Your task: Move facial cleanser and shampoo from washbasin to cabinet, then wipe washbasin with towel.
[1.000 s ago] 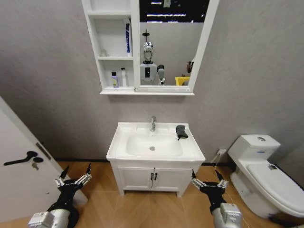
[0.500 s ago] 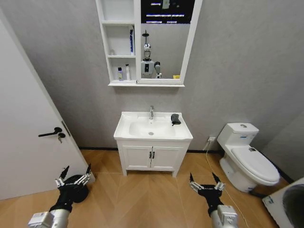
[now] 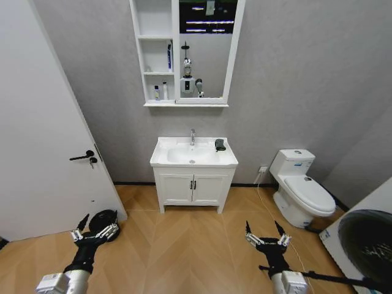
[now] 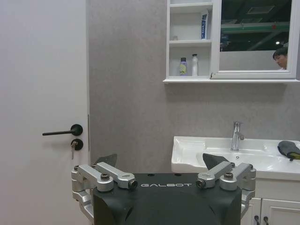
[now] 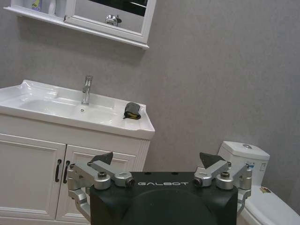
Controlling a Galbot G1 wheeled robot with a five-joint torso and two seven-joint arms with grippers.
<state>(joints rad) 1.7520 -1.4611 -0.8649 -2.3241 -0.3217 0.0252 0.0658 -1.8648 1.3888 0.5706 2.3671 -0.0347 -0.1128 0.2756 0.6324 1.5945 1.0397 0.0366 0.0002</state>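
The white washbasin [image 3: 174, 156] [image 4: 187, 150] [image 5: 47, 101] stands on a floor vanity against the far wall, and its bowl holds nothing. The dark towel [image 3: 220, 144] [image 4: 289, 148] [image 5: 132, 110] lies on the rim to the right of the tap. Above hangs the cabinet [image 3: 176, 52] [image 4: 215, 37] with its mirror. A blue-and-white tube [image 3: 169, 56] stands in its middle compartment and two small bottles [image 3: 160, 92] in the lowest; I cannot tell which is the facial cleanser or the shampoo. My left gripper [image 3: 96, 229] [image 4: 159, 159] and right gripper [image 3: 265, 236] [image 5: 157, 157] hang low and open, far from the basin.
A white door [image 3: 43, 122] stands at the left with a black round object [image 3: 103, 219] on the floor by it. A white toilet [image 3: 300, 184] [image 5: 243, 154] sits right of the vanity. A dark round machine front [image 3: 367, 245] fills the near right corner. Wooden floor lies between me and the vanity.
The whole view has pulled back: basin and cabinet look smaller and farther, so the camera has moved away. More floor, door and toilet show. Both grippers stay open and low.
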